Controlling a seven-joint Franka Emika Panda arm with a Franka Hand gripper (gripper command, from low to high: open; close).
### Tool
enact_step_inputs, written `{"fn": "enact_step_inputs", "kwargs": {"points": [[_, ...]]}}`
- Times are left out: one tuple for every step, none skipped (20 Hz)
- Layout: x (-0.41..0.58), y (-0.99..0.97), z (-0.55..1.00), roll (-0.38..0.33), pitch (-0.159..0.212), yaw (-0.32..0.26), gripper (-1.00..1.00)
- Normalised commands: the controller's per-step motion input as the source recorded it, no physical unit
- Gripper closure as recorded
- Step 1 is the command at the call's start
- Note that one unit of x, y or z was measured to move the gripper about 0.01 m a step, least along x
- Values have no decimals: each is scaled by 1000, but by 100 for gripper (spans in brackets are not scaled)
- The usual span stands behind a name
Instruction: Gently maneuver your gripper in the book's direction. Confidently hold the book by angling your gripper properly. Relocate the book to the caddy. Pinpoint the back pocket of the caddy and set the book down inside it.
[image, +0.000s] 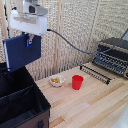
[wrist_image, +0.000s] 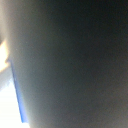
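My white gripper (image: 30, 38) is high at the exterior view's left, shut on the top edge of the dark navy book (image: 21, 51). The book hangs upright in the air, above the black fabric caddy (image: 30, 111) at the lower left. The caddy's cross divider (image: 17, 95) splits it into two compartments; the back pocket (image: 12, 82) lies right under the book's lower edge. In the wrist view the book's dark cover (wrist_image: 75, 65) fills nearly the whole picture, blurred, with a blue edge (wrist_image: 17, 97) at one side. My fingertips are hidden there.
On the wooden table stand a red cup (image: 77, 82) and a small white bowl (image: 56, 80) with yellow bits. A dark toaster oven (image: 114, 56) sits at the exterior view's right with a metal rack (image: 96, 73) in front. A bamboo screen stands behind.
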Motion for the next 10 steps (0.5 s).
{"fn": "enact_step_inputs", "kwargs": {"points": [[143,880,263,0,0,-85,100],[174,886,266,0,0,-80,100],[180,886,271,0,0,-78,100],[186,886,283,0,0,-78,100],[186,883,294,0,0,-78,100],[183,883,326,0,0,-78,100],[189,883,357,-1,0,-78,100],[189,883,377,-2,0,-79,100],[197,880,386,-1,0,-79,100],[291,877,477,0,0,-69,100]]}}
